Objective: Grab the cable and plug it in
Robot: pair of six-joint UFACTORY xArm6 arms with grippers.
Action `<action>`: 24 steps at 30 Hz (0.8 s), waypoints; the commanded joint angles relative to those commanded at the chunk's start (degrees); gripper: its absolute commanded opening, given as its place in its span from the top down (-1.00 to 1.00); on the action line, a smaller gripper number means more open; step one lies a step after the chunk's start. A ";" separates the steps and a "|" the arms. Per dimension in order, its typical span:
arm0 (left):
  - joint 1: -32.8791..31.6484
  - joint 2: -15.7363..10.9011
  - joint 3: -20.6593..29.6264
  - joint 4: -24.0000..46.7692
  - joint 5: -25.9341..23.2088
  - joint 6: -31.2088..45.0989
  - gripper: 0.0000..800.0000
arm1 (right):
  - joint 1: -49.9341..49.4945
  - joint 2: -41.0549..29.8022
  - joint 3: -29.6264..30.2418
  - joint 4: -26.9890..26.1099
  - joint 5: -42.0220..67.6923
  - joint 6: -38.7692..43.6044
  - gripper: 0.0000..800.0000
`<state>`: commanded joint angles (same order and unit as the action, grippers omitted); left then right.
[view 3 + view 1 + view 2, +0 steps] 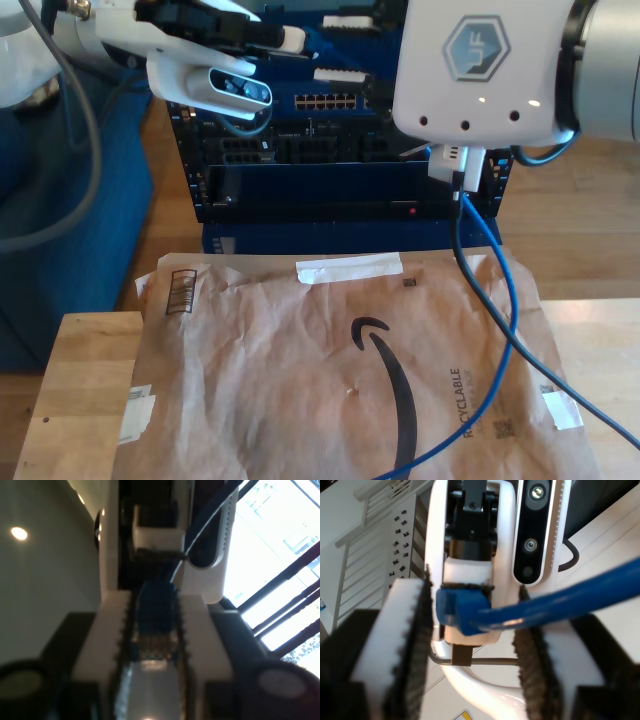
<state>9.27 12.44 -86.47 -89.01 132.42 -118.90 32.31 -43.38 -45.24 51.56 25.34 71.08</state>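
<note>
My first tool (152, 645) is clamped on the thin bright-blue ethernet cable's (510, 300) translucent plug (152, 647); my second tool (472, 625) pinches the cable behind a plug. A handover seems under way. Next: line up with the black rack's (340, 150) port, probably close.

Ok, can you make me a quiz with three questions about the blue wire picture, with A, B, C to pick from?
1. In the exterior view, what does the cable pass over?
A. a brown paper envelope
B. a plate
C. a keyboard

2. What colour is the cable?
A. red
B. yellow
C. blue

3. What is my first pincer doing?
A. open, holding nothing
B. shut on the plug
C. shut on a spoon

Answers:
1. A, the cable trails across the envelope on the exterior view's right.
2. C, it is bright blue along its whole length.
3. B, the white pads press on both sides of the plug.
</note>
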 joint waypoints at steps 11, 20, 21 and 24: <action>0.00 0.00 0.18 0.26 0.09 4.40 0.01 | -0.09 0.00 0.00 0.62 -0.44 0.26 0.93; 0.18 -0.53 -0.35 0.44 -0.62 4.31 -0.93 | -0.09 0.09 0.97 0.70 -0.53 0.35 0.98; 0.18 -0.70 -0.26 0.53 -0.70 4.31 -0.98 | -0.18 0.09 1.32 0.70 -0.53 0.35 0.98; 0.26 -1.05 -0.35 0.53 -1.32 3.87 -0.99 | -0.35 0.09 1.85 0.79 -0.62 0.35 0.98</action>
<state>9.54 11.38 -86.82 -88.48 131.10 -115.03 31.96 -43.30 -43.40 52.35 24.73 71.43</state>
